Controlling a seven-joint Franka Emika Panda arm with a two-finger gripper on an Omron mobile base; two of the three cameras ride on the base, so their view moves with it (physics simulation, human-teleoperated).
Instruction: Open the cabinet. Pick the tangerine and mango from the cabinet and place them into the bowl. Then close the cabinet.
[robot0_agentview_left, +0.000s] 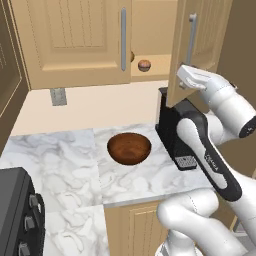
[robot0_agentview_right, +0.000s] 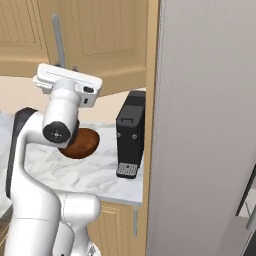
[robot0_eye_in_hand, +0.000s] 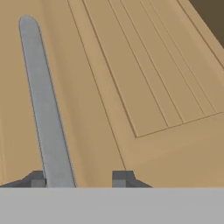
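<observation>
The cabinet (robot0_agentview_left: 75, 40) is partly open: its right door (robot0_agentview_left: 200, 45) is swung out toward the robot, while the left door stays flat and shut. The pincer (robot0_eye_in_hand: 78, 178) sits at the lower end of the right door's silver bar handle (robot0_eye_in_hand: 43, 109), its two dark fingertips (robot0_eye_in_hand: 37, 178) parted with the bar rising between them, close against the left tip; whether the tips are truly clamped on the bar or just straddling it, I cannot tell from this angle. In the gap between the doors, on the cabinet shelf, a small round orange-brown fruit (robot0_agentview_left: 144, 65) rests, probably the tangerine, and a sliver of another fruit (robot0_agentview_left: 132, 56) peeps from behind the left door's edge, perhaps the mango, though too little shows to be sure. The dark reddish wooden bowl (robot0_agentview_left: 129, 148) stands empty on the marble desk (robot0_agentview_left: 60, 165), below the cabinet and just left of a black coffee machine (robot0_agentview_left: 175, 135). As I judge it, the opening step is under way or nearly finished; neither fruit has been picked, nothing is in the bowl, and both transfers and the closing of the cabinet are left.
</observation>
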